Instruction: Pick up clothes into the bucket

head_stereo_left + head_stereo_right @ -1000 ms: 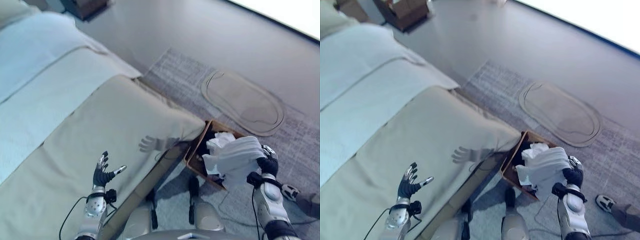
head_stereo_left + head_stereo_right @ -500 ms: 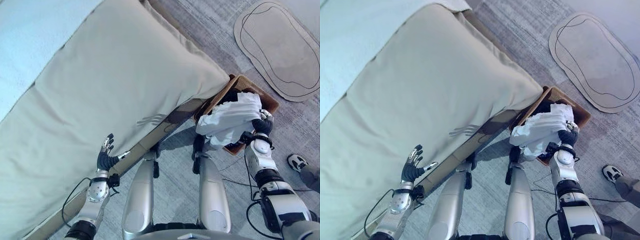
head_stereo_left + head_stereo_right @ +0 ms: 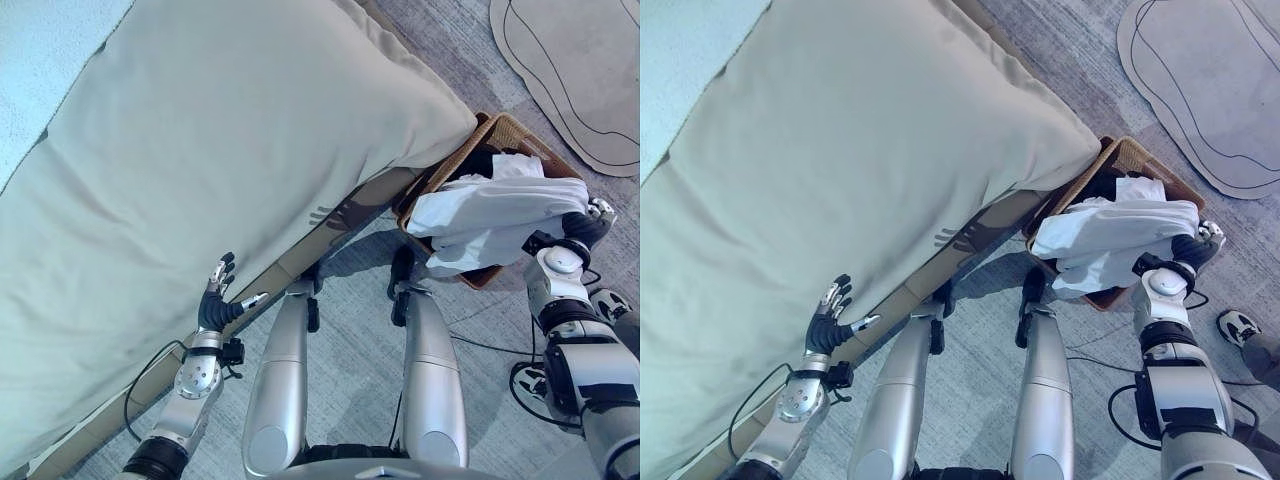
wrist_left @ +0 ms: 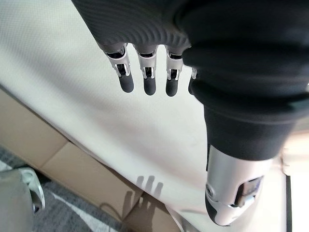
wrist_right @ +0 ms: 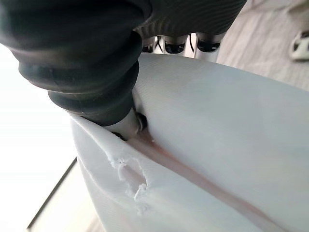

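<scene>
Hanging over one woven basket (image 3: 512,134) beside the bed (image 3: 200,150), one white garment (image 3: 490,215) is pinched by the right hand (image 3: 585,228), draping across the basket's near rim. A second white cloth (image 3: 1140,188) lies inside. The right wrist view shows fingers (image 5: 175,47) curled over the fabric, a detail hard to make out from the head. The left hand (image 3: 216,306), fingers spread, hovers at the bed's edge. One oval mat (image 3: 570,70) is cut off; a shoe (image 3: 1237,325) shows at the right.
</scene>
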Motion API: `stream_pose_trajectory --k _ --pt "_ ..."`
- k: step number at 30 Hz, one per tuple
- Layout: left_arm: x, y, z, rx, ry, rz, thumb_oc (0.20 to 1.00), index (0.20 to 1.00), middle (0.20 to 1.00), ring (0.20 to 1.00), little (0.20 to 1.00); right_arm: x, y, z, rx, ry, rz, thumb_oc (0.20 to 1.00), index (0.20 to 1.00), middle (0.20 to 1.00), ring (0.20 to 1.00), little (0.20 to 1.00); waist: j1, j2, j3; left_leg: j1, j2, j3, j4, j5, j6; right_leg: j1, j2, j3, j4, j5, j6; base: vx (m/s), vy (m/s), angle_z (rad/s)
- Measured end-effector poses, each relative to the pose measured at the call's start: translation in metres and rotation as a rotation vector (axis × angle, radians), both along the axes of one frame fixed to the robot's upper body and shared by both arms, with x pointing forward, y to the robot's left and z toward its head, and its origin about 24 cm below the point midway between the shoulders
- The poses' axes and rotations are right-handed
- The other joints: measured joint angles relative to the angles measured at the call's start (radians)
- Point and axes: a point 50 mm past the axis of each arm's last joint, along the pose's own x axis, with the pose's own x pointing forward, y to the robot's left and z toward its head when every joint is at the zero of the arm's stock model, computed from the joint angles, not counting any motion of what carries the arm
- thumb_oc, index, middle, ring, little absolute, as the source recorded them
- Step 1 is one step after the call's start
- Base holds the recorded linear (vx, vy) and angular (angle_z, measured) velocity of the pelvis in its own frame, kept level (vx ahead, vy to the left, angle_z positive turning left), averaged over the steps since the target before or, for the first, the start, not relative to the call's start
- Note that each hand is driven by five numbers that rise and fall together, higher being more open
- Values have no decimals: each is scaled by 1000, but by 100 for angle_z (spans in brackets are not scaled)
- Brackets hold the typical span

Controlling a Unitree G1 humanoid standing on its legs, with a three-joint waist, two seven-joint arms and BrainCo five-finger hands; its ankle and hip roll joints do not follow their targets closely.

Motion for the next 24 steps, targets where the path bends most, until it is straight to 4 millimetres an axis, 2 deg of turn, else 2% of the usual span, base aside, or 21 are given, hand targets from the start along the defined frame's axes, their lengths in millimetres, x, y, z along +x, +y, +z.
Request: stream_pose_trajectory --k 3,6,8,12,13,14,15,20,24 --pt "0 0 1 1 -6 8 1000 1000 1000 1000 1000 -9 -8 -7 68 -17 -60 200 200 200 200 200 -5 0 0 -3 -1 0 0 0 0 -4 0 0 1 0 0 0 0 0" --pt "1 1 3 9 -13 3 1000 1000 1000 1000 1000 -22 -24 -11 99 -20 -128 200 200 200 200 200 -2 1 0 -9 -2 0 -1 0 0 -10 -1 2 2 0 0 32 -12 0" --pt "0 1 3 8 -11 1 1000 1000 1000 1000 1000 -27 -31 -10 101 -18 -154 200 200 200 200 200 1 1 0 -10 -4 1 4 -7 9 -11 -3 4 7 -1 1 43 -5 0" --pt "0 0 4 7 -14 -7 1000 1000 1000 1000 1000 -32 -43 0 54 -27 -166 200 200 200 200 200 -7 6 -2 -19 -4 3 29 -29 6 -23 -3 9 32 -23 -1 -6 -8 -2" --pt "0 -1 4 6 -15 -13 1000 1000 1000 1000 1000 -31 -45 11 10 -51 -152 200 200 200 200 200 -1 7 -2 -35 -3 5 43 -23 3 -38 -2 12 38 -7 -3 0 0 0" --pt "0 -1 3 6 -12 -13 1000 1000 1000 1000 1000 -31 -46 15 -10 -53 -147 200 200 200 200 200 -4 9 -1 -40 -2 4 47 -34 10 -43 -2 10 40 -21 -4 72 -19 -2" --pt "0 -1 3 7 -10 -14 1000 1000 1000 1000 1000 -26 -45 23 -28 -77 -132 200 200 200 200 200 -3 9 -1 -44 -1 3 49 -34 9 -45 0 10 40 -14 -1 0 0 0" --pt "1 -1 5 5 -19 -22 1000 1000 1000 1000 1000 -16 -35 35 -123 -83 -66 200 200 200 200 200 0 10 -2 -46 0 4 50 -30 8 -51 1 12 46 -10 -8 -20 0 0" --pt "2 -2 6 0 -27 -26 1000 1000 1000 1000 1000 1 -10 35 -195 -55 56 200 200 200 200 200 1 10 -2 -53 3 3 51 -39 10 -57 3 12 47 -24 -8 14 -6 0"
